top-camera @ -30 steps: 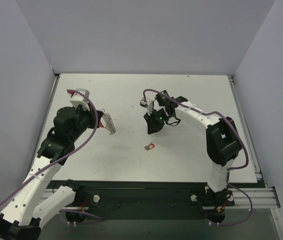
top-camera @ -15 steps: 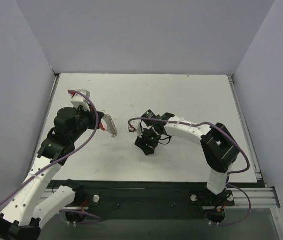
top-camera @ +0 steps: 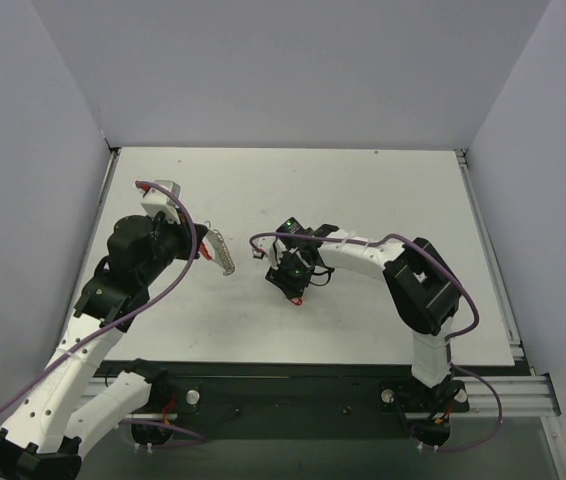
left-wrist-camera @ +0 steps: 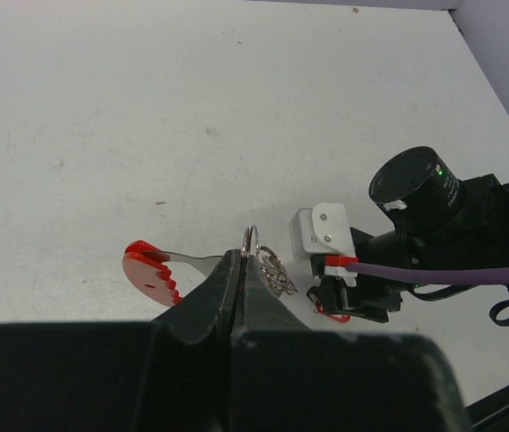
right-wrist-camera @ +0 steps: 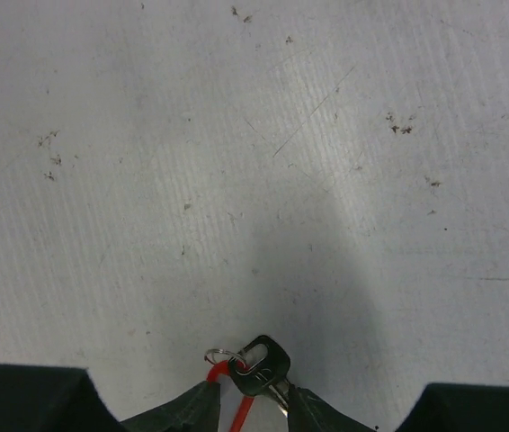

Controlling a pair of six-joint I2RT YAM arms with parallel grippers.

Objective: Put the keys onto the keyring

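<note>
Two grippers are over the table [top-camera: 383,200]. The left gripper [left-wrist-camera: 244,259] has its jaws together, clamped on a metal thing with a coiled edge and a red part [left-wrist-camera: 149,273]. It sits left of the right gripper [right-wrist-camera: 248,389], whose jaws stand apart around a single key [right-wrist-camera: 259,363]; I cannot tell whether they grip it.

**Robotics laboratory work cell.** Two white-and-black jointed machines, the left arm [top-camera: 113,285] and the right arm [top-camera: 418,290], are standing bolted to a black base plate [top-camera: 293,395] and an aluminium rail [top-camera: 508,395] at the near edge of a plain white surface [top-camera: 363,190]. A pale grey back panel [top-camera: 293,70], left panel [top-camera: 23,200] and right panel [top-camera: 553,200] are enclosing that surface, giving a bare, uniform backdrop. Purple cables [top-camera: 194,240] are running along both arms. Fine scuffs and dark specks [right-wrist-camera: 398,126] are marking the surface in the right wrist view.
</note>
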